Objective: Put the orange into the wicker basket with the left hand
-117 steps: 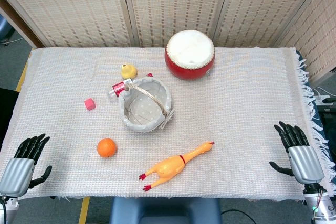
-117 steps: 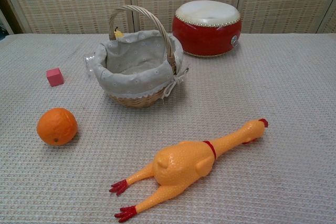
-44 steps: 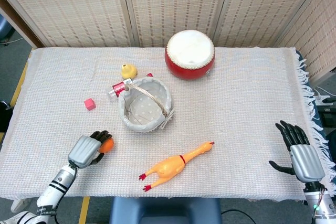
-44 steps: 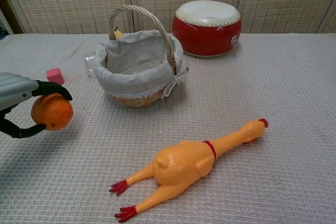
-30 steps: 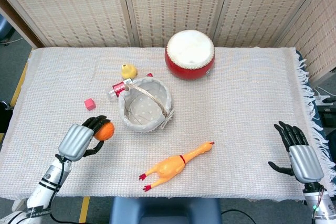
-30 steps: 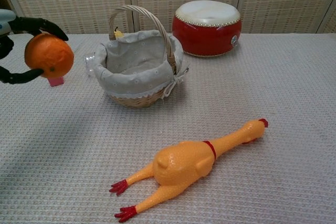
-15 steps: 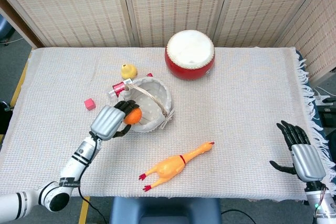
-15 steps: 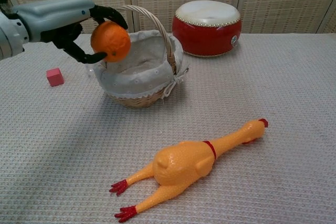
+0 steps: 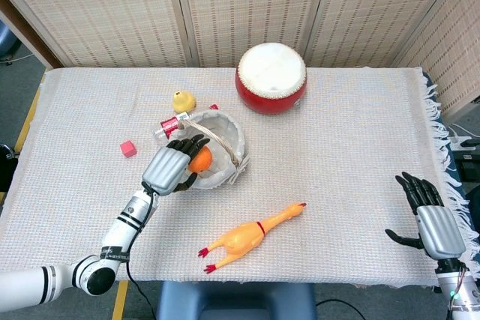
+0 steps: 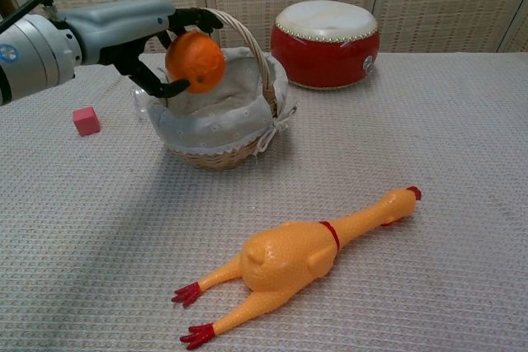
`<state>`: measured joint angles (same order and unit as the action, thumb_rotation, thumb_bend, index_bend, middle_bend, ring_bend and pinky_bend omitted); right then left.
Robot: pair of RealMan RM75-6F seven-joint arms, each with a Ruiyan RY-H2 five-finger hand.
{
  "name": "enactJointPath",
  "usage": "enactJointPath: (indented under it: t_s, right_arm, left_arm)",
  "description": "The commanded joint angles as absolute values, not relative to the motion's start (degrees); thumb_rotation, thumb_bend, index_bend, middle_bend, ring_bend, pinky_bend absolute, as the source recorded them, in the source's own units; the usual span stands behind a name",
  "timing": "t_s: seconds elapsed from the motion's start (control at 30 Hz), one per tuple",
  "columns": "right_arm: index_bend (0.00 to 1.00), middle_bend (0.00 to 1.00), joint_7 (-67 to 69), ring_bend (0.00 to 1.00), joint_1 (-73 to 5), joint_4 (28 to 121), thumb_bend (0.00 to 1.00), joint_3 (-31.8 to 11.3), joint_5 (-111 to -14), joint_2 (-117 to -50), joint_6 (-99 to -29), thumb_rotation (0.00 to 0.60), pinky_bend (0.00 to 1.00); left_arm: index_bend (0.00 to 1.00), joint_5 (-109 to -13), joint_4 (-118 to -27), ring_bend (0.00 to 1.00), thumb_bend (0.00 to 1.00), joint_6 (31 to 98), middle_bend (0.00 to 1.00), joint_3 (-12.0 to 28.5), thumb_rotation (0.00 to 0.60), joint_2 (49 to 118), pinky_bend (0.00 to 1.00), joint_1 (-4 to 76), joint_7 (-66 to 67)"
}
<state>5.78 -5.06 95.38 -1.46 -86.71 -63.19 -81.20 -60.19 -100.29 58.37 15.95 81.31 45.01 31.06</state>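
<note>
My left hand (image 9: 171, 168) (image 10: 140, 39) holds the orange (image 9: 199, 159) (image 10: 195, 62) in the air above the wicker basket (image 9: 225, 134) (image 10: 216, 125), over its left half. The basket has a pale dotted cloth lining and an arched handle; the orange hangs just left of the handle. In the chest view black fingertips wrap the fruit from above and below. My right hand (image 9: 435, 222) hovers above the table's right front corner with its fingers spread and nothing in it.
A rubber chicken (image 9: 251, 237) (image 10: 299, 255) lies in front of the basket. A red drum (image 9: 271, 78) (image 10: 327, 43) stands behind it to the right. A pink cube (image 9: 128, 148) (image 10: 85, 120) and a small red-capped bottle (image 9: 169, 126) lie left of the basket, and a yellow duck behind it.
My left hand picked the orange up off the table, lifted it and carried it right; in the last half second it moved from the basket's left rim to above the lining.
</note>
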Motion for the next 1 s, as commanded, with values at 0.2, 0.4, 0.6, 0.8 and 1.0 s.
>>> enactJointPath:
  t_s: [0.2,0.4,0.6,0.8,1.0]
  right_arm:
    - [0.00,0.00,5.46,0.00,-5.02,95.45,0.03,-1.36,-86.96,-63.20,-81.32,0.600,0.00]
    - [0.00,0.00,5.41,0.00,-4.96,95.18,0.03,-1.38,-87.03,-63.15,-81.50,0.600,0.00]
    - [0.00,0.00,5.04,0.00,-4.74,94.88,0.03,-1.32,-87.55,-63.30,-82.18,0.600,0.00]
    - [0.00,0.00,3.50,0.00,-4.66,95.00,0.03,-1.22,-88.22,-63.73,-82.72,0.600,0.00]
    - [0.00,0.00,1.82,0.00,-4.63,94.98,0.03,-1.31,-88.15,-64.40,-82.91,0.600,0.00]
  left_arm:
    - [0.00,-59.43,-103.07,0.00,0.39,60.67,0.00,14.73,0.600,77.82,0.07,43.47,29.57]
    - [0.00,-62.96,-107.27,0.00,0.38,64.33,0.00,11.45,0.600,72.37,0.07,38.55,25.55]
    - [0.00,-72.13,-108.84,0.00,0.38,71.45,0.00,2.01,0.600,64.87,0.07,28.72,22.69]
    - [0.00,-80.57,-105.50,0.00,0.38,80.26,0.00,-5.39,0.600,62.15,0.06,18.72,15.44]
    - [0.00,-88.85,-97.30,0.00,0.38,90.13,0.00,-8.30,0.600,63.54,0.06,11.35,9.02]
